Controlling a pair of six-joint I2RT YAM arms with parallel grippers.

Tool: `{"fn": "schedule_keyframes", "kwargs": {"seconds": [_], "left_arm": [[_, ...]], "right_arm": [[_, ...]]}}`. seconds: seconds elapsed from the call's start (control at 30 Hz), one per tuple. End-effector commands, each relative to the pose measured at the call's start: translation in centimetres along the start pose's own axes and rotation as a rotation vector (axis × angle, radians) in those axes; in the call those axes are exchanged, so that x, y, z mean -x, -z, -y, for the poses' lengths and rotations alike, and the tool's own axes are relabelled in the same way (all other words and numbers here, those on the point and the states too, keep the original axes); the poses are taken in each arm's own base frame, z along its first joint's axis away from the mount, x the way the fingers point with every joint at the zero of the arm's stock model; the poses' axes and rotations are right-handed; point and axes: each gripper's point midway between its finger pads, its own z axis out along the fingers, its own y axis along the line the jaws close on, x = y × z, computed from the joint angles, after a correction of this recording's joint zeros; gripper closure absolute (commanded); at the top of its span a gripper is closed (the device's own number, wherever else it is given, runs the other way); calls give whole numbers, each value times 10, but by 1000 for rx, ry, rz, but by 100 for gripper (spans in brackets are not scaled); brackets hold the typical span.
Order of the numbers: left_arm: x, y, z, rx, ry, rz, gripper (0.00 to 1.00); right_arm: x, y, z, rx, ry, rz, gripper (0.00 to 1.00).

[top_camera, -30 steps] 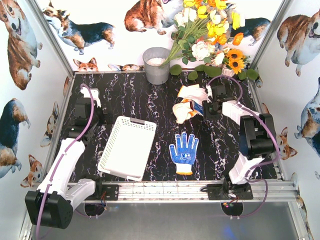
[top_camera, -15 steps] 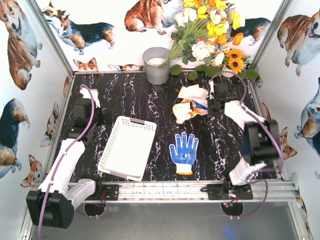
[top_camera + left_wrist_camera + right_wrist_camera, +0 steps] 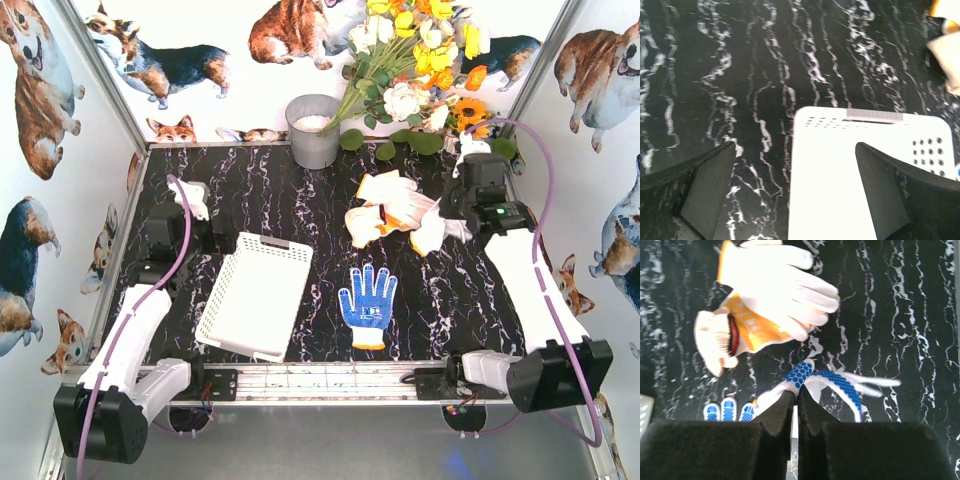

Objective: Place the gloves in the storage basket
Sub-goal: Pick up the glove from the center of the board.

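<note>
Your right gripper (image 3: 795, 394) pinches a dotted glove (image 3: 832, 381) at 3 o'clock of the glove pile (image 3: 385, 205). A blue glove (image 3: 367, 297) lies flat at 3 o'clock of the basket (image 3: 250, 300). Your left gripper (image 3: 795, 145) hangs spread over its far rim. The bucket (image 3: 313, 130) stands at 12.

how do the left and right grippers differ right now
The left gripper is open; the right gripper is shut. The left holds nothing; the right pinches a blue-dotted glove. The left faces the basket; the right is near the glove pile. Both have dark fingers.
</note>
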Motion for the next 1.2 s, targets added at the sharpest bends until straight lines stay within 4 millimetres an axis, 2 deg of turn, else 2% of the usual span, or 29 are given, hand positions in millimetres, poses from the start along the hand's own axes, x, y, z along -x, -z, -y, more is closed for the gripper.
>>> {"fn": "schedule_keyframes", "kwargs": {"seconds": [0.0,0.1,0.17,0.33,0.47,0.6,0.7,0.77,0.83,0.97,1.07,1.1,1.17], "left_arm": [[6,2,47,-228,1,49,0],[16,10,85,-279,-40,78,1],[30,20,120,-327,-77,106,1],[47,47,214,-564,-77,149,0],[51,64,284,-761,-73,142,0],[50,77,352,-899,-98,140,0],[46,84,390,-970,-106,153,1],[44,80,403,-985,-100,163,2],[43,69,406,-955,-102,173,2],[49,49,398,-841,-127,197,3],[55,49,392,-814,-143,222,4],[54,49,391,-813,-148,224,7],[50,50,393,-826,-153,213,22]], "right_arm": [[27,42,-27,147,-46,56,100],[25,57,-43,243,-75,40,100],[27,78,-55,317,-94,64,100],[34,108,-85,505,-132,87,100],[48,132,-104,632,-157,101,100],[54,146,-114,697,-204,97,100],[56,154,-117,719,-220,100,100],[57,158,-119,738,-222,100,100],[59,165,-122,762,-222,105,100],[63,177,-127,806,-220,106,100],[60,180,-130,829,-220,79,100],[59,180,-131,837,-222,72,100],[59,180,-133,848,-225,65,100]]}}
